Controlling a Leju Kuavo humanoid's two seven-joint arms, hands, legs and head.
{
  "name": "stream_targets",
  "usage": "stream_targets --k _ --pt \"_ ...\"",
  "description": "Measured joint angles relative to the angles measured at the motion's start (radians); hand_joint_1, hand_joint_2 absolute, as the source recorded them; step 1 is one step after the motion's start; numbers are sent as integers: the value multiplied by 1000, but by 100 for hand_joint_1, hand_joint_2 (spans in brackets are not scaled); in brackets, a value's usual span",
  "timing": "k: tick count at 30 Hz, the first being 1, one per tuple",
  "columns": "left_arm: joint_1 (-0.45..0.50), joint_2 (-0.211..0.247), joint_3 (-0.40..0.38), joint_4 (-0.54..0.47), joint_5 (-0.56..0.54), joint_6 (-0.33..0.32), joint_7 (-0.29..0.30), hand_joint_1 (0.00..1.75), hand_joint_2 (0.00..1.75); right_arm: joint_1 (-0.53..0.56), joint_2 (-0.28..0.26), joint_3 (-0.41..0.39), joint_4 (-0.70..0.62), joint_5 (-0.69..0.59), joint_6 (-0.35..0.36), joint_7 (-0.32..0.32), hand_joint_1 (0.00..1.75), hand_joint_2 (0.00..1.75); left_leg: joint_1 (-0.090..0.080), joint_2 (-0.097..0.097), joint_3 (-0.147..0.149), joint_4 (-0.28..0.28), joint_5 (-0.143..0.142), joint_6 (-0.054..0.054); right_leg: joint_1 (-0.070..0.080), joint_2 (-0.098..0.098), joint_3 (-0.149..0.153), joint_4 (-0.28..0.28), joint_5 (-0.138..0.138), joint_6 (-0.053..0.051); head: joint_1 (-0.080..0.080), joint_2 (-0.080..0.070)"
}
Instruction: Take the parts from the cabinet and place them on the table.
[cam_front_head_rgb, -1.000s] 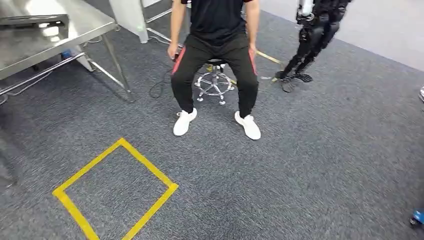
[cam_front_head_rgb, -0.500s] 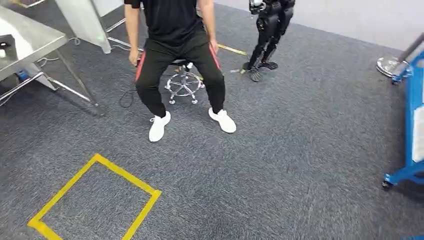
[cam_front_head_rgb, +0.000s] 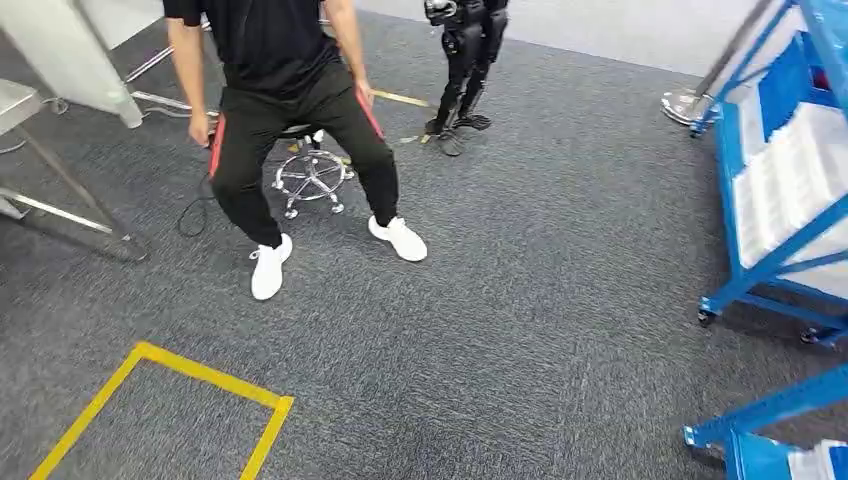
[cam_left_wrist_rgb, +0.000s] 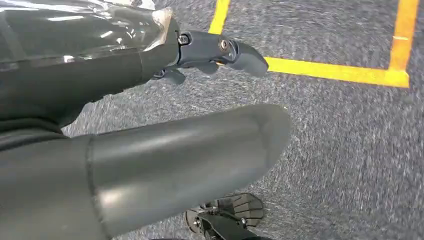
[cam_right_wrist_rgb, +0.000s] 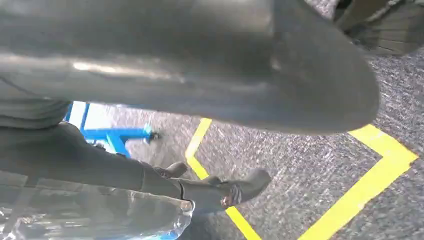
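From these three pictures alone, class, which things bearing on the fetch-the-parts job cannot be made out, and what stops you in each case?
- Parts: head view shows white bins on the blue rack, too small and cut by the right edge to tell contents.
- Table: cut by the left edge; its top cannot be seen.
- Left hand: left wrist view, nearest finger blocks most of the others.
- Right hand: right wrist view, blurred; clear plastic film is wrapped round it.

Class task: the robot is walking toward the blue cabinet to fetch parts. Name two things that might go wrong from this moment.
1. A person on a stool sits close to the path; a wide turn might bring the robot near their feet.
2. The blue cabinet stands on wheels, so a bump or a hard reach could roll it away.
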Motion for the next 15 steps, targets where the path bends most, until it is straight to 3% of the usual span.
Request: stream_targets --k 1,2,3,4,5,6,7,8,10,11,12,13,14,15 --pt "0 0 0 0 0 0 1 0 0 0 0 0 0 0 0 0 0 0 -1 16 -1 0 0 0 -2 -2 -30 64 -19 5 0 0" --pt "0 0 0 0 0 0 2 0 0 2 0 0 0 0 0 0 0 0 -1 30 -1 0 -1 -1 -4 -4 -33 76 -16 14 0 0" --pt "-1 0 0 0 -2 0 2 0 0 6 0 0 0 1 0 0 0 0 -1 42 -1 0 -1 -2 -8 -7 -7 33 3 26 1 0" --pt "-2 -1 0 0 -2 0 2 0 0 7 -2 0 0 2 1 0 0 0 0 53 1 1 -3 -4 -12 -15 40 -49 34 38 1 0" --pt "-3 -3 0 0 -2 0 3 0 0 7 -2 0 0 5 1 0 0 0 1 64 4 1 -5 -9 -18 -39 101 -157 67 50 1 0" --pt "-3 -3 0 0 -2 0 3 0 0 4 -2 0 0 6 1 0 0 0 0 74 8 3 -8 -14 -20 -83 151 -245 87 51 1 0" --pt "-3 -1 0 0 -2 0 5 0 0 0 0 0 0 6 2 0 0 0 -8 82 12 3 -14 -24 -8 -102 149 -244 98 42 2 0" --pt "-4 -1 0 -1 -3 0 6 0 0 -1 -1 0 0 6 2 0 0 0 -9 93 16 3 -17 -31 -8 -89 150 -244 103 25 -3 0" --pt "-8 -3 0 -1 -3 0 8 0 0 2 -2 0 0 7 3 0 0 0 -5 112 24 -2 -16 -39 -2 -70 134 -242 103 12 -6 0" --pt "-10 -3 0 -1 -3 -1 8 0 0 2 -3 0 0 7 3 0 0 0 -3 123 27 -2 -20 -47 -7 -57 142 -246 107 1 -4 0" --pt "-12 -3 0 -2 -4 -1 8 0 0 3 -2 0 0 8 3 0 0 0 6 94 22 14 -36 -54 -24 -46 146 -249 111 -8 -6 0" --pt "-12 -2 0 -2 -5 -2 8 0 0 3 -2 0 0 8 3 -2 0 0 8 38 0 68 -79 -55 -20 -37 144 -249 114 -18 -9 0" --pt "-11 -2 0 -2 -4 -2 8 0 0 3 -3 0 0 8 3 -2 0 0 8 9 -38 151 -128 -55 -18 -28 141 -249 115 -25 -11 0" --pt "-8 -2 0 -1 -5 -3 8 0 0 1 -3 0 0 9 3 -2 0 0 8 -4 -78 237 -166 -55 -14 -15 139 -248 116 -26 -12 0"
